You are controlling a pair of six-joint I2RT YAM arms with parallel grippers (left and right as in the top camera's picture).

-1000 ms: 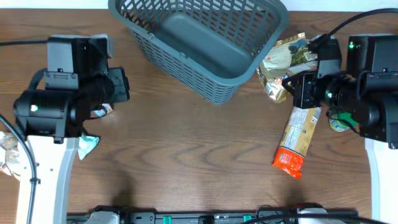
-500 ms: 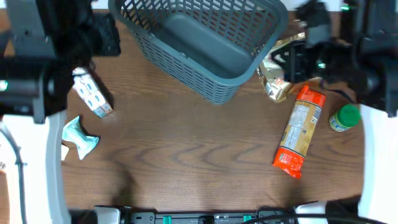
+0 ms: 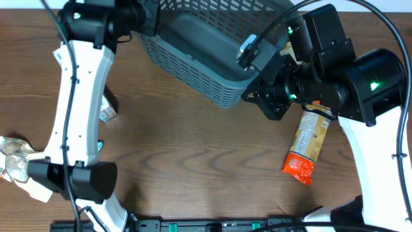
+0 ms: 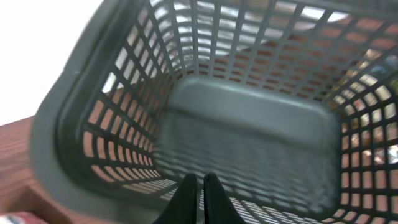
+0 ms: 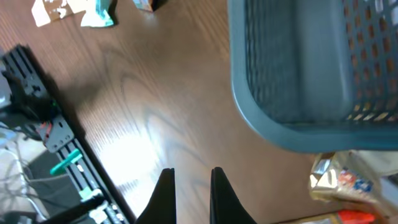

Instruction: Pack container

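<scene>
Container: you have the large dark grey plastic basket with slotted lattice walls [image 3: 193, 71] standing on the brown wooden table [image 3: 193, 161], at its far edge. Nothing lies on its solid floor.

Left gripper [image 4: 199, 177]: fingers drawn almost together, only a thin slit between them, nothing held. It points into the basket's open top; the floor and far wall lie straight ahead of the fingertips, and the thick rim curves away to their left.

Right gripper [image 5: 191, 171]: fingers a narrow gap apart, nothing between them, over bare wood. The basket's rounded corner sits ahead and to the right of the fingertips, clearly apart from them.

Around the right gripper: a crinkled gold foil packet [image 5: 336, 180] lies to its right, just beside the basket corner. A long orange-red printed packet [image 3: 306, 148] lies nearer than that. A black rail [image 5: 37, 93] lies to the left. Far ahead on the left are a small white-and-blue box [image 3: 108, 115] and crumpled pale wrappers [image 3: 13, 161].
</scene>
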